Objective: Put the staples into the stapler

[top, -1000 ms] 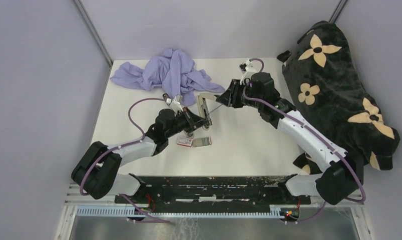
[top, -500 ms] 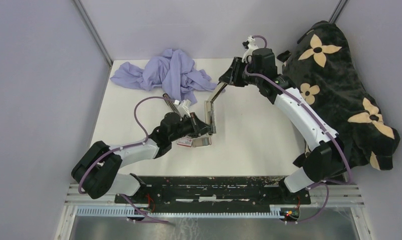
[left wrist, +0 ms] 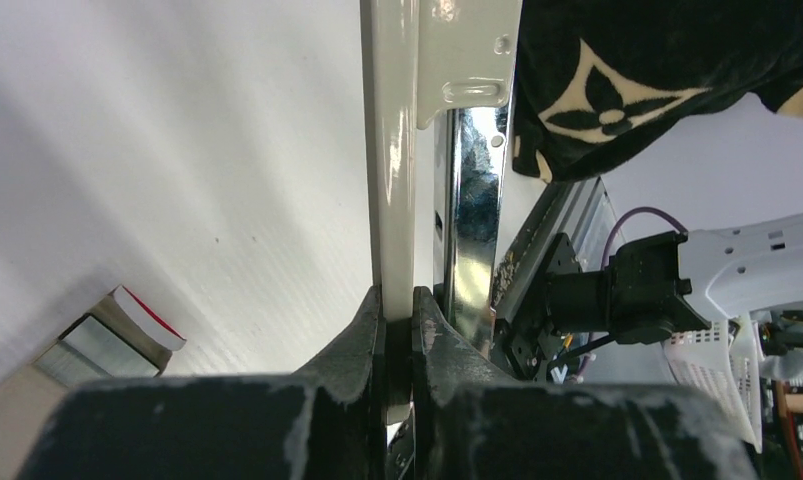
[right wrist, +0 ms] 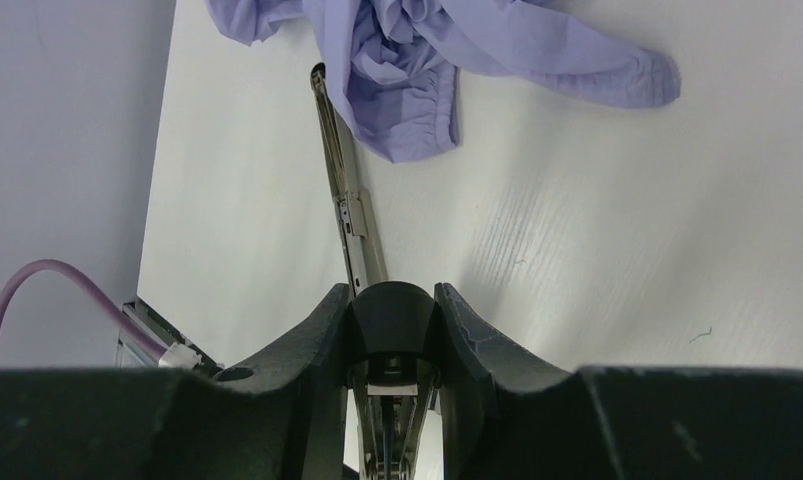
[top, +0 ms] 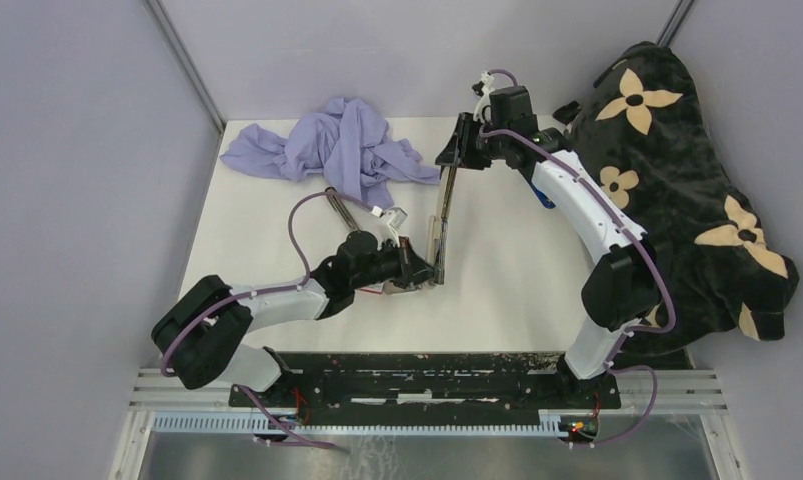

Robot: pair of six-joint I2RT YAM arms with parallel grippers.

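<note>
The stapler (top: 442, 215) is swung open into a nearly straight line and held off the table between both grippers. My left gripper (top: 429, 272) is shut on its near end. In the left wrist view my jaws (left wrist: 398, 305) pinch the cream arm (left wrist: 392, 150), with the chrome rail (left wrist: 472, 200) beside it. My right gripper (top: 449, 160) is shut on the far end, a black cap (right wrist: 392, 315) in the right wrist view. The red-and-white staple box (left wrist: 149, 318) and its grey tray of staples (left wrist: 97, 345) lie on the table left of my left gripper, mostly hidden from above.
A crumpled purple cloth (top: 337, 145) lies at the far left of the table. A second stapler lies by its near edge. A black flowered bag (top: 677, 190) fills the right side. Grey walls enclose the table.
My right gripper has moved toward the far side, swinging the stapler from a V shape open to nearly straight. My left gripper has moved right and nearer with the other end, over the staple box.
</note>
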